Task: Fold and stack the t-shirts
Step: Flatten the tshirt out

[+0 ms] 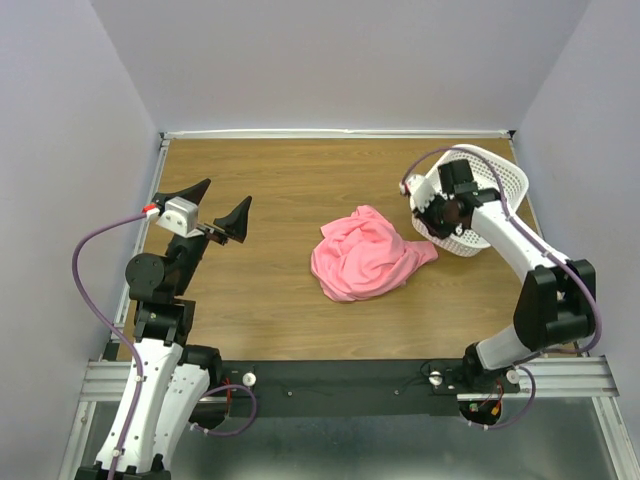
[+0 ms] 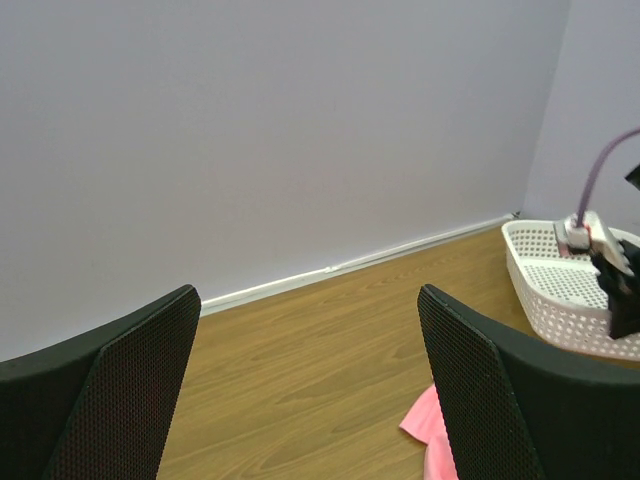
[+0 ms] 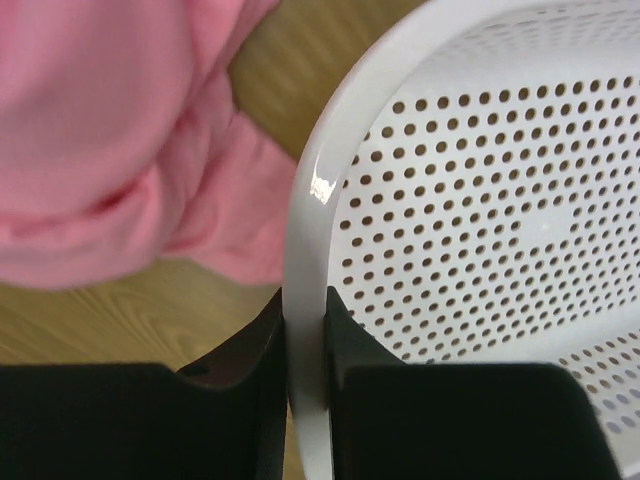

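Observation:
A salmon-pink t-shirt (image 1: 362, 255) lies crumpled in a heap on the wooden table, a little right of the middle. It also shows in the right wrist view (image 3: 120, 150) and as a corner in the left wrist view (image 2: 430, 425). My right gripper (image 1: 432, 215) is shut on the rim (image 3: 305, 330) of the white perforated basket (image 1: 487, 200), which is upright, its rim touching the shirt's right end. My left gripper (image 1: 222, 207) is open and empty, raised above the table's left side.
The wooden table (image 1: 280, 180) is walled on three sides by pale lilac panels. The basket (image 2: 560, 290) lies at the far right near the back corner. A black rail (image 1: 340, 385) runs along the near edge between the arm bases.

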Controlling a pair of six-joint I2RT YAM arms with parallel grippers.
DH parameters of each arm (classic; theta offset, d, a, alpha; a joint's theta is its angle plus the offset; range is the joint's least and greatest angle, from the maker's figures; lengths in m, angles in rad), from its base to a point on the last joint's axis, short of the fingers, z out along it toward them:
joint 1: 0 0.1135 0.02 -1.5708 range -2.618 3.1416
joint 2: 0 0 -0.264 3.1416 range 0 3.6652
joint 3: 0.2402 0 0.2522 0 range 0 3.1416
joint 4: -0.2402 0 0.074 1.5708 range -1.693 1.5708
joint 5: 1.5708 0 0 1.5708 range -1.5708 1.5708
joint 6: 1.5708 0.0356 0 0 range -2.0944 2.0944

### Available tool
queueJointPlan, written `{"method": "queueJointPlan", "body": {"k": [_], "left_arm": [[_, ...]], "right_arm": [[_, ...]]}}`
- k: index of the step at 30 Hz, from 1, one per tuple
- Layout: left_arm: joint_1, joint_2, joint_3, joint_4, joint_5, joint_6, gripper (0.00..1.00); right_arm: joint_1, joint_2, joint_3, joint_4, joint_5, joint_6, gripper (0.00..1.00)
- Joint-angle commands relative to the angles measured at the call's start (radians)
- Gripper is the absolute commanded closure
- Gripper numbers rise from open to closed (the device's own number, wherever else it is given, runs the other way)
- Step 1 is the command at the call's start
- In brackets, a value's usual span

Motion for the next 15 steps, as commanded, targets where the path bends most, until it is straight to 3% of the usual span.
{"method": "queueJointPlan", "body": {"k": [1,4,8,9,11,15], "left_arm": [[-0.005,-0.008,0.011,0.026,0.025,0.003,0.03],[-0.006,-0.01,0.009,0.026,0.025,0.005,0.03],[-0.012,-0.014,0.008,0.026,0.022,0.008,0.03],[-0.012,-0.016,0.009,0.025,0.022,0.009,0.03],[-0.014,-0.019,0.009,0.025,0.022,0.009,0.03],[-0.015,-0.025,0.012,0.025,0.026,0.006,0.03]], "right_arm": [[-0.005,-0.069,-0.152,-0.072,0.1,-0.402,0.84],[-0.062,-0.092,-0.178,-0.04,0.152,-0.466,0.79],[-0.149,-0.079,-0.158,-0.028,0.245,-0.465,0.58],[-0.168,-0.077,-0.152,-0.028,0.254,-0.46,0.43],[-0.198,-0.1,-0.145,-0.029,0.241,-0.436,0.0],[-0.199,-0.161,-0.125,-0.028,0.083,-0.347,0.0]]}}
